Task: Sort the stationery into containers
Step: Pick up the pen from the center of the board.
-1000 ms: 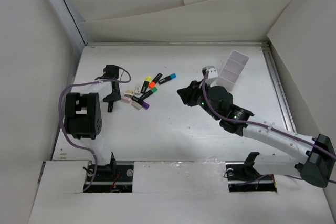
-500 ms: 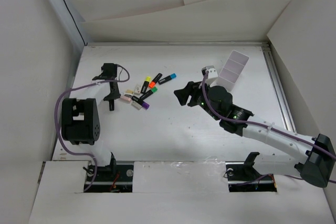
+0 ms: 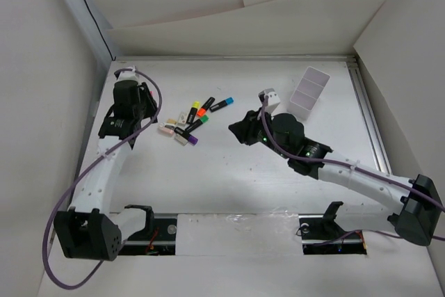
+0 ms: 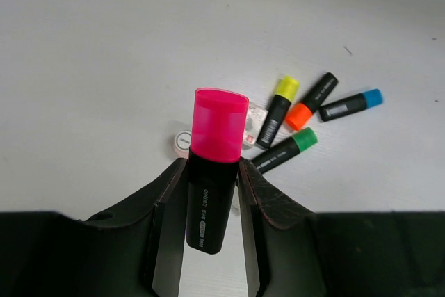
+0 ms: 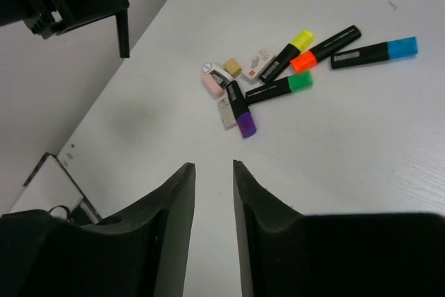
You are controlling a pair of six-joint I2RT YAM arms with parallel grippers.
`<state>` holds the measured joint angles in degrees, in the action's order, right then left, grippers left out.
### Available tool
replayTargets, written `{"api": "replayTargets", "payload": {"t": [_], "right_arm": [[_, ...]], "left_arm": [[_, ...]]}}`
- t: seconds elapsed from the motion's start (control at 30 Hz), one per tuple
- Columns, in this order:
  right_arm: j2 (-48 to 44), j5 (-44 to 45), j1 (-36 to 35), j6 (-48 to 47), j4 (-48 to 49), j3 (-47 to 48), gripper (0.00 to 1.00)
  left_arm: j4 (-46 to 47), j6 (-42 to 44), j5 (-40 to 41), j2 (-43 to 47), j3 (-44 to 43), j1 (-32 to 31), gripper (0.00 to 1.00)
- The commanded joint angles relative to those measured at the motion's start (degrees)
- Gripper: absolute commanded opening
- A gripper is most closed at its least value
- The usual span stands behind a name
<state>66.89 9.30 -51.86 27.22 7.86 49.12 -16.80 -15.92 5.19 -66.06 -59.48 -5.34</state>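
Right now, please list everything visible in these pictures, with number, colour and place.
loose highlighters: five, black with yellow, orange, blue, green, purple caps; clustered left of centre.
pink-capped highlighter: one, black body; held in left gripper.
small pale pieces: about four, pinkish, tan, white; among the cluster; kind unclear.
tray: one, pale lavender, three compartments; far right.
table: one, white; under everything.
left gripper: one, black; shut on the pink-capped highlighter.
right gripper: one, black; open, empty, near the middle.
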Motion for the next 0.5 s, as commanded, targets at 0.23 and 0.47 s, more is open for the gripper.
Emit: {"api": "replayTargets", "payload": {"t": [0.23,0.47], "right_arm": [[6.14,-9.3,0.0,1.17,-1.35,8.18,0.0],[12.46,-12.02,1.31,1.87,-1.35,15.03,0.48]], "left_arm": [[16.25,-8.94,-18.01,7.35,11.31,0.16,0.08],[33.12,-14.12,-24.53,7.97,20.27,0.16,0.08]]}}
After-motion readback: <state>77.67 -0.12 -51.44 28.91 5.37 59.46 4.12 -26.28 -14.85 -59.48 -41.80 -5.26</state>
